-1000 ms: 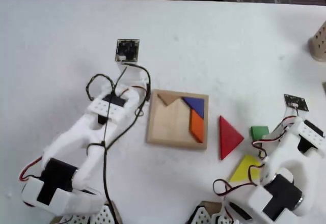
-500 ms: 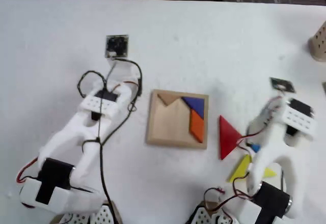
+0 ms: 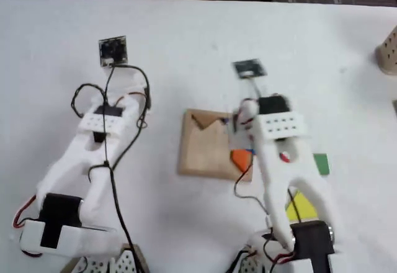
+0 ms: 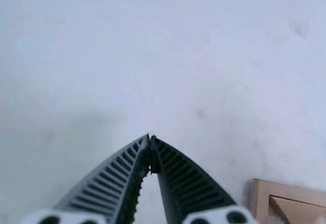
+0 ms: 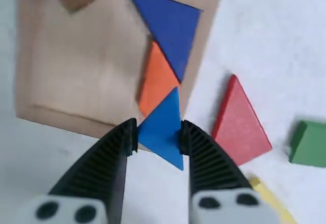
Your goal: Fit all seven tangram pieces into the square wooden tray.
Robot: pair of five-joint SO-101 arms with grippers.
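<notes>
Tray [image 3: 201, 155]: wooden, centre; holds brown [image 3: 203, 121], navy [image 5: 170, 23], orange [image 5: 155, 79] pieces.
Blue triangle [image 5: 162, 132]: gripped over tray's near right edge.
Red [image 5: 239, 124], green [image 3: 321, 163], yellow [image 3: 299, 206] pieces: table, right.

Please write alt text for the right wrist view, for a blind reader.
The right gripper holds a small blue triangle at the rim of the wooden tray, beside the orange piece. A red triangle lies on the table.

White arms [image 3: 79, 156], black motors [image 3: 59, 214], dark ribbed fingers [image 4: 113, 179], looping black cables [image 3: 119, 183].
</notes>
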